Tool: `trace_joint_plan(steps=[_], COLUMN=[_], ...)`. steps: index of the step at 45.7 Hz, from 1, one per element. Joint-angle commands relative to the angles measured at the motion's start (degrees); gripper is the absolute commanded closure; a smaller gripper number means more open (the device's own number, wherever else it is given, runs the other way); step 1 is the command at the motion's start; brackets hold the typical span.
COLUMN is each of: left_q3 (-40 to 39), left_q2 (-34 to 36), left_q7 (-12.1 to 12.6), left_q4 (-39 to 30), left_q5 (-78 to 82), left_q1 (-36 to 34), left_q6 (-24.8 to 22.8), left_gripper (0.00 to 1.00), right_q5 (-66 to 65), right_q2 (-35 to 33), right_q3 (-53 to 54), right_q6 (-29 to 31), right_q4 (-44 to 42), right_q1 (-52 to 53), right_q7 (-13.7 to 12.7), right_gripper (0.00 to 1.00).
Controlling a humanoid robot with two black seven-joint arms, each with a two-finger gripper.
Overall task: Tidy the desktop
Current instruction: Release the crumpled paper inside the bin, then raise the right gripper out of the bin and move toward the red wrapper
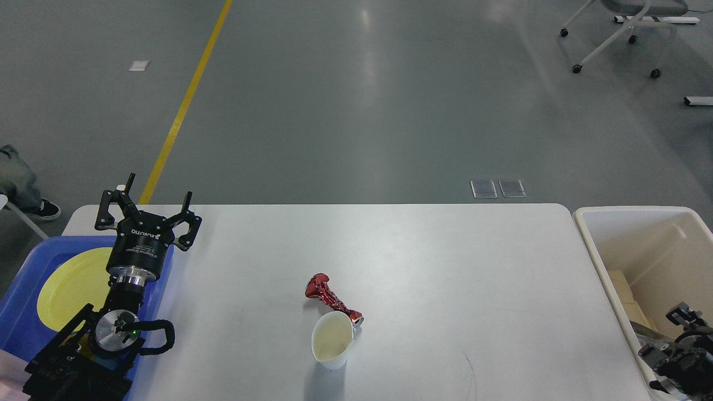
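Desktop (pixel 445 250) not tidy yet: you've got crushed red can (pixel 332 299) + paper cup (pixel 332 347) touching at 6 o'clock. Left gripper (pixel 146 203) wide open, empty, at 9; right gripper (pixel 677 348) over bin (pixel 590 234) at 4, can't tell.

Overall light: I see a bright, even, cool indoor light with no colour cast.
Source: it comes from overhead, judging by the pale streak reflected on the grey floor (pixel 365 50) at top centre.
Glare: the worktop (pixel 445 262) shows a soft sheen but stays matte, never blown out.
Shadows: short and faint; the paper cup (pixel 332 347) drops a small soft shadow toward me.
Sharpness: my view is crisp across the middle; the red crushed can (pixel 332 299) keeps its creases.
Dark areas: the right gripper (pixel 677 348) is black on clutter, its detail lost to me.
Edges: lines stay nearly straight; slight wide-angle stretch at the corners.
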Motion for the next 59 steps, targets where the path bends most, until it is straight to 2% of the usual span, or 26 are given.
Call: trace_joint_plan(steps=[1, 8, 18, 27, 31, 37, 40, 50, 54, 59], left_q3=[0.0, 0.0, 0.0, 0.0, 0.0, 0.0, 0.0, 0.1, 0.0, 0.0], left_q2=[0.0, 0.0, 0.0, 0.0, 0.0, 0.0, 0.0, 0.0, 0.0, 0.0], left_q7=[0.0, -0.1, 0.0, 0.0, 0.0, 0.0, 0.0, 0.0, 0.0, -0.1], left_q4=[0.0, 0.0, 0.0, 0.0, 0.0, 0.0, 0.0, 0.0, 0.0, 0.0], left_q5=[0.0, 0.0, 0.0, 0.0, 0.0, 0.0, 0.0, 0.0, 0.0, 0.0], left_q1=[0.0, 0.0, 0.0, 0.0, 0.0, 0.0, 0.0, 0.0, 0.0, 0.0], left_q6=[0.0, 0.0, 0.0, 0.0, 0.0, 0.0, 0.0, 0.0, 0.0, 0.0], left_gripper=[0.01, 0.01, 0.01, 0.01, 0.01, 0.01, 0.01, 0.01, 0.01, 0.01], right_q5=[-0.4, -0.6, -8.2, -14.6, -14.4, -14.2, -14.1, -7.5, -0.2, 4.8], right_q2=[-0.3, -2.7, -11.8, -14.0, -12.6, -8.9, -8.0, -3.3, -2.1, 0.9], right_q3=[0.0, -0.6, -1.4, -6.8, -11.7, -18.6, -21.1, -25.7, -26.3, -27.0], right_q6=[0.6, 5.6, 22.8, 44.7, 54.2, 65.1, 68.4, 73.7, 77.1, 77.4], right_q4=[0.6, 5.7, 21.1, 31.4, 33.3, 39.8, 44.5, 62.1, 66.0, 70.6], right_q1=[0.7, 5.5, 20.4, 37.1, 46.2, 58.4, 64.4, 84.0, 90.7, 97.7], right_q7=[0.0, 0.0, -0.2, -0.6, -0.6, -0.6, -0.7, -0.7, -0.8, -0.9], right_gripper=[0.00, 0.00, 0.00, 0.00, 0.00, 0.00, 0.00, 0.00, 0.00, 0.00])
